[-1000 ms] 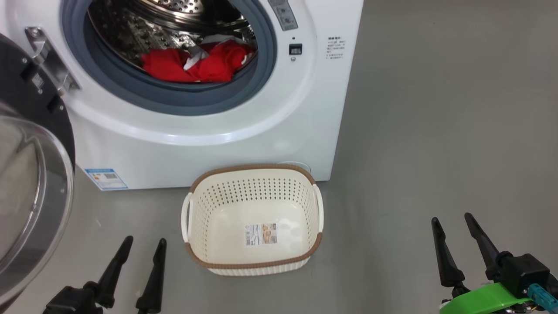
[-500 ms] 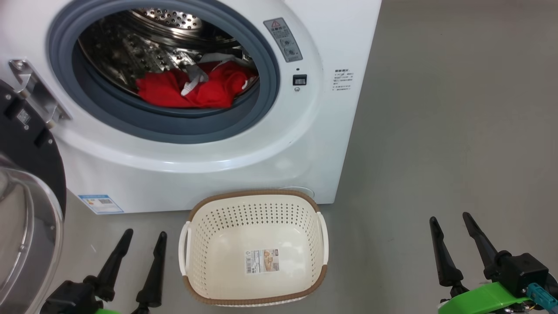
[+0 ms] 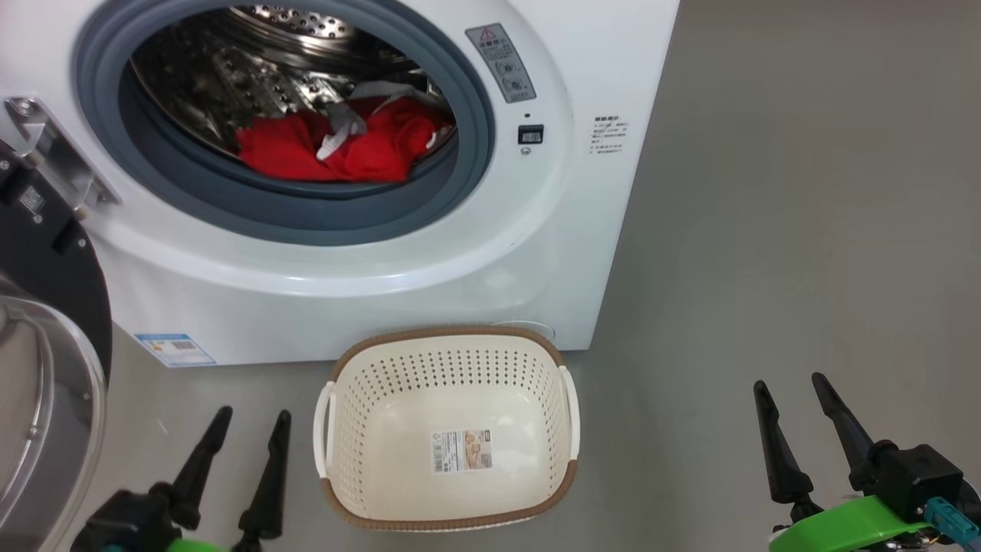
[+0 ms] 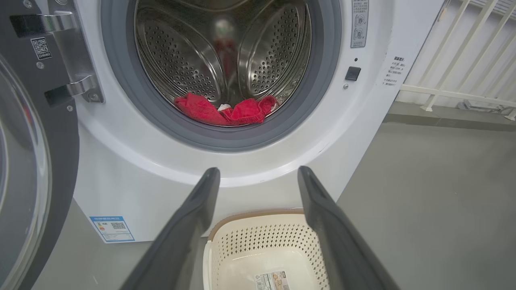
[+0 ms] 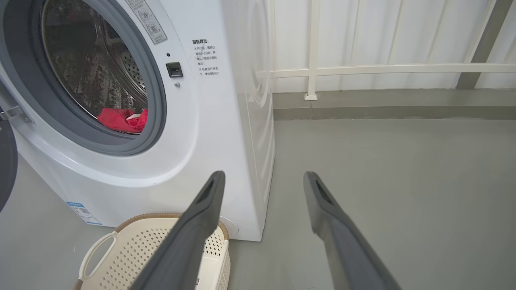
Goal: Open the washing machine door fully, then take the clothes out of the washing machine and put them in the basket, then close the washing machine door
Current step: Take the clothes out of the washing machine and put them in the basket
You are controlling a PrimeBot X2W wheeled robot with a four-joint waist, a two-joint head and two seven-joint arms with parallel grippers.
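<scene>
The white washing machine (image 3: 429, 253) stands ahead with its round door (image 3: 46, 368) swung wide open to the left; the door's black rim and clear bowl also show in the left wrist view (image 4: 36, 161). Red clothes (image 3: 337, 146) with white trim lie at the front of the steel drum (image 4: 225, 112), (image 5: 123, 119). The cream basket (image 3: 444, 353) sits on the floor against the machine's front, holding nothing but its label. My left gripper (image 3: 253, 418) is open, low and left of the basket. Far right of the basket, my right gripper (image 3: 789, 383) is open too.
Grey floor (image 3: 766, 230) spreads to the right of the machine. A white railing (image 5: 383, 68) runs along the wall behind and to the right. The open door takes up the space at my far left.
I have driven closer to the machine, so machine and basket sit lower and larger in the picture. Clothes and basket have not moved.
</scene>
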